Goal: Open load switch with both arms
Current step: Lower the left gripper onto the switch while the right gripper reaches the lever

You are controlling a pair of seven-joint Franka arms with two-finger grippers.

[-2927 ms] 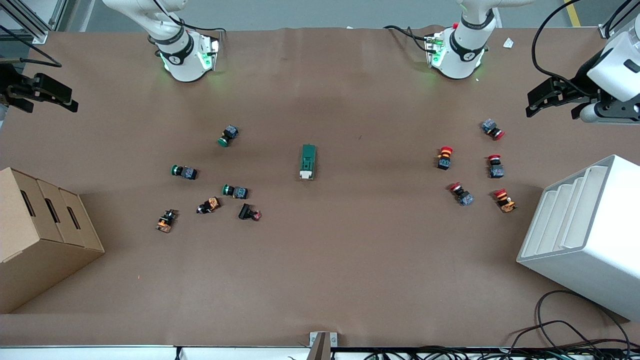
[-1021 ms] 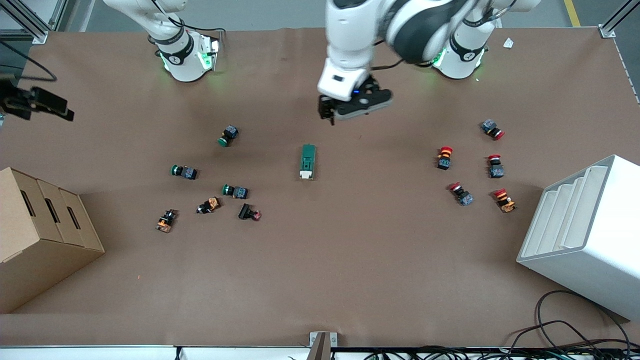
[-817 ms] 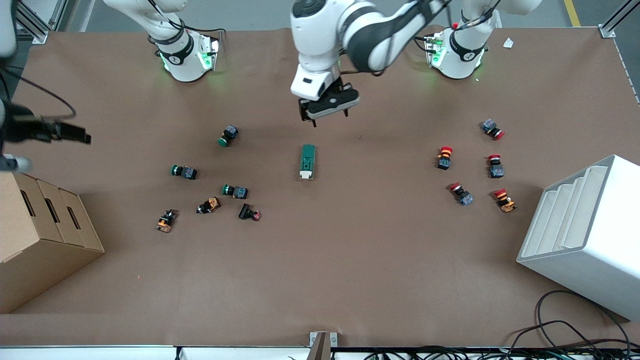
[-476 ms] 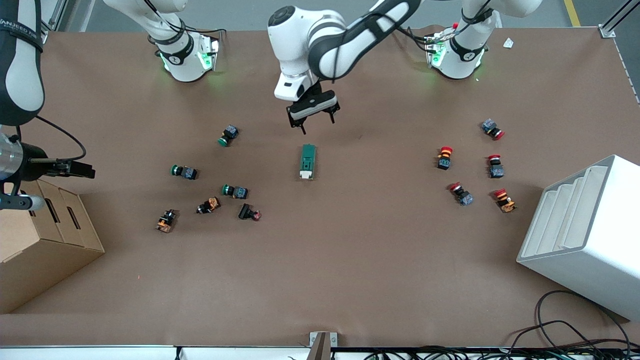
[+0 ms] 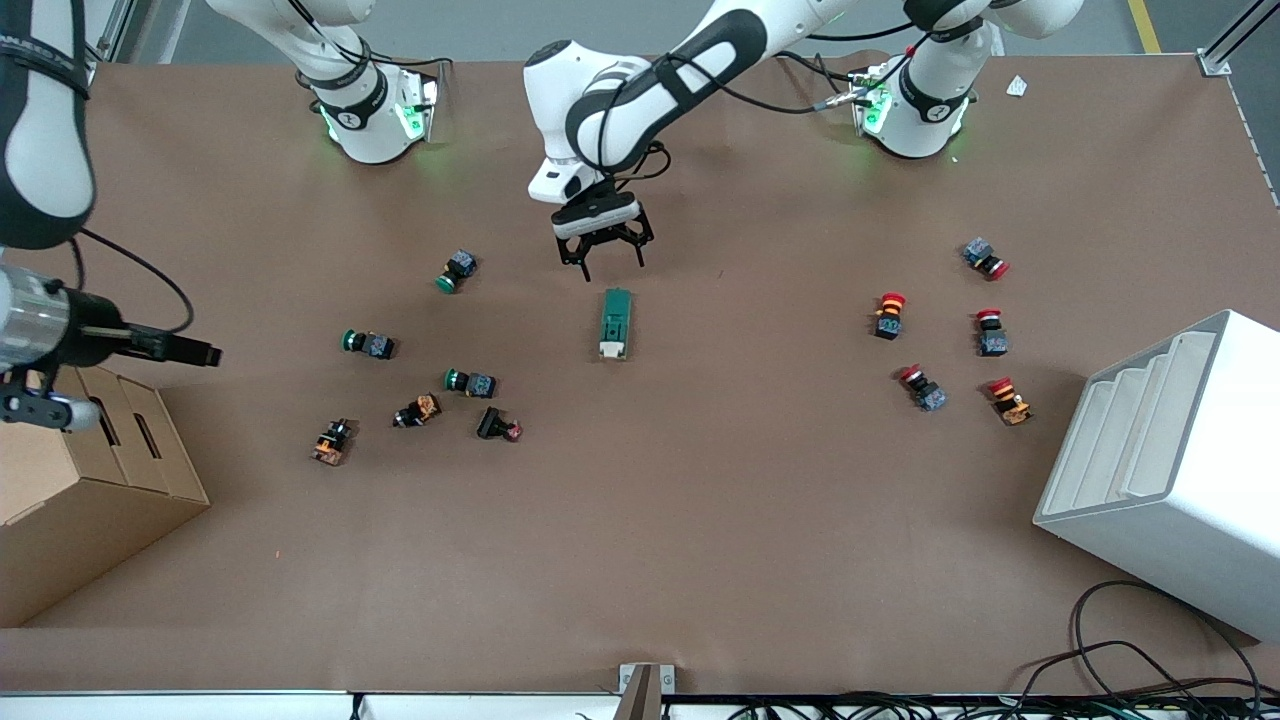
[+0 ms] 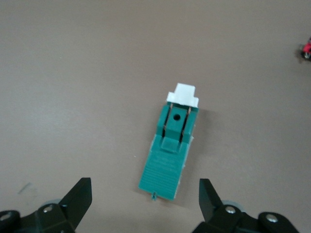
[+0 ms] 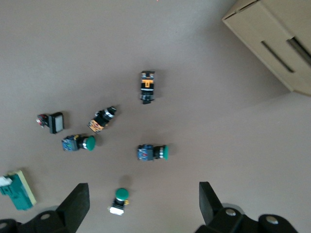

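Reaching phase only; no contact made w/ the load switch [image 5: 616,323].

1. Switch position: it lies flat on the brown table [image 5: 700,520], approx. mid-table, between the group of green and orange push buttons [image 5: 470,381] toward the right arm's end and the group of red push buttons [image 5: 890,314] toward the left arm's end. Its white end piece [image 6: 182,93] points toward the front camera. Nothing touches it.

2. Left gripper [image 5: 602,254]: hangs over bare table just beside the switch's green end, the end farther from the front camera. Fingers are spread apart, nothing between them. In the left wrist view the switch sits centred in the gap between the two fingertips [image 6: 77,199], still below and clear of them.

3. Right gripper [image 5: 190,352]: sits at the right arm's end of the table, near the cardboard box [image 5: 90,470], well apart from the switch. The right wrist view shows its fingers spread and empty, w/ the button group below and the switch only at the frame's edge [image 7: 18,190].

4. Progress, as judged: nothing done yet. The white piece looks seated, i.e. not opened.

5. Remaining, as judged: lower left gripper and clamp the green body; bring right gripper across to the white end; work the white piece open.
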